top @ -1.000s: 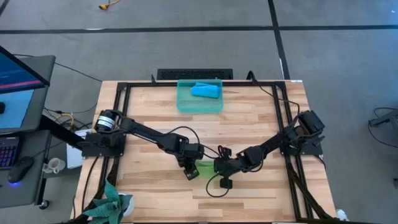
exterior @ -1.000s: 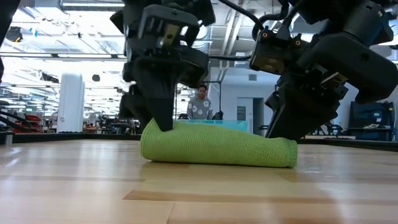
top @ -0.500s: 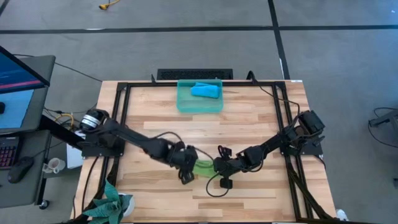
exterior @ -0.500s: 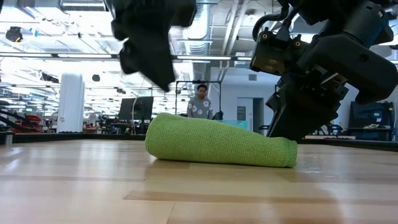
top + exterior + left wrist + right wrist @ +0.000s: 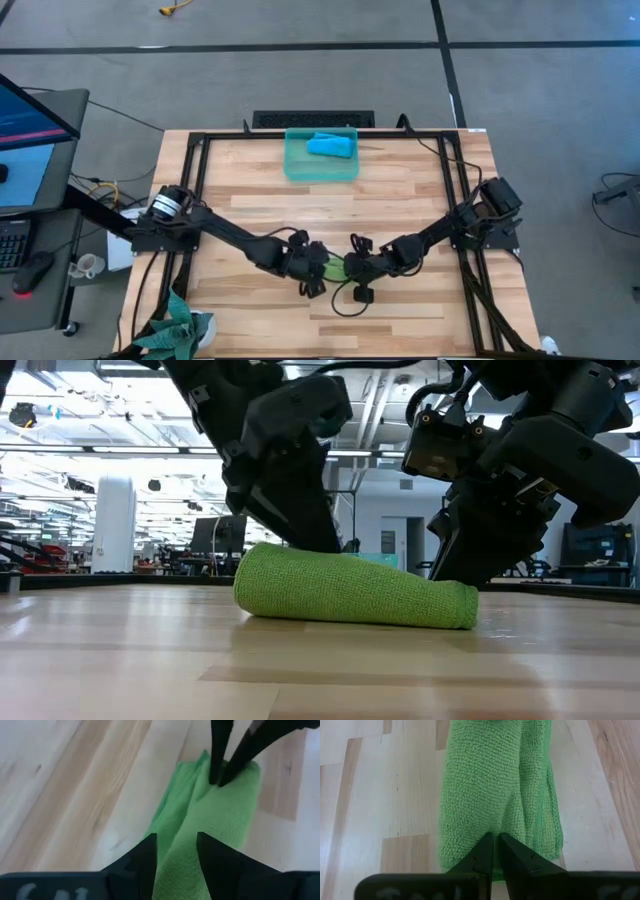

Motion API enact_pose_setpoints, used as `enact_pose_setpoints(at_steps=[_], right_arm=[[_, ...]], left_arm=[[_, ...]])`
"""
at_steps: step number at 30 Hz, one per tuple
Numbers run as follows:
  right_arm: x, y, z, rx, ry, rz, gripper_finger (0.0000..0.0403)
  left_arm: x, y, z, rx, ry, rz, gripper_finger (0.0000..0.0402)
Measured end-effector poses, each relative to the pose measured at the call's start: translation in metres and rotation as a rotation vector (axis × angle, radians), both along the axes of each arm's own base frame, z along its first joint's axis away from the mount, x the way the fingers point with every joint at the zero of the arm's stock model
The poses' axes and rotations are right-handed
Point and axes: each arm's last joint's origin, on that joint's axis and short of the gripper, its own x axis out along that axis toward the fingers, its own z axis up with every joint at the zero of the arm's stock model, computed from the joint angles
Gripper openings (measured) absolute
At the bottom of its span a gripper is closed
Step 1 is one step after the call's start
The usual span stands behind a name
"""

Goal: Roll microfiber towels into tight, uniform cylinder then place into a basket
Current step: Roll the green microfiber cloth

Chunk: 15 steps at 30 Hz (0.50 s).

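Note:
The lime green towel [image 5: 333, 268] lies rolled into a cylinder on the wooden table, near the front middle. My right gripper [image 5: 350, 268] is shut on its right end. My left gripper [image 5: 177, 840] stands open at the roll's left end [image 5: 260, 575], its fingers above the roll. The blue towel [image 5: 330, 146] lies rolled inside the teal basket [image 5: 295, 165] at the table's far edge. My left gripper has its open fingers over the roll, coming down at a slant from the table's left; whether the fingers touch the cloth I cannot tell. My right gripper pinches cloth on top of the roll's right end [image 5: 495, 827] between its two nearly closed fingers [image 5: 217, 772], slanting down from the table's right. The roll lies on the table along its whole length.
A black rail frame [image 5: 195, 200] runs around the tabletop. A green plant-like object [image 5: 175, 325] sits at the near left corner. A monitor and keyboard [image 5: 20, 150] stand off the table's left side. Bare wood lies between the roll and the basket.
My left gripper lifted off the roll's left end, turning as it went, and is now above the roll at a new angle. The freed left end sprang up slightly fuller. The roll's right end stayed put.

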Motion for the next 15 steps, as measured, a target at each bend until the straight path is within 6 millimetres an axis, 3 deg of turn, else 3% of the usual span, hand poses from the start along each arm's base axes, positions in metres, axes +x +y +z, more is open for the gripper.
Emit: enact_pose_setpoints(at_steps=[15], right_arm=[[0.001, -0.002, 0.0, 0.008, 0.003, -0.015, 0.0058]], left_arm=[[-0.013, -0.024, -0.013, -0.05, 0.051, 0.074, 0.013]])
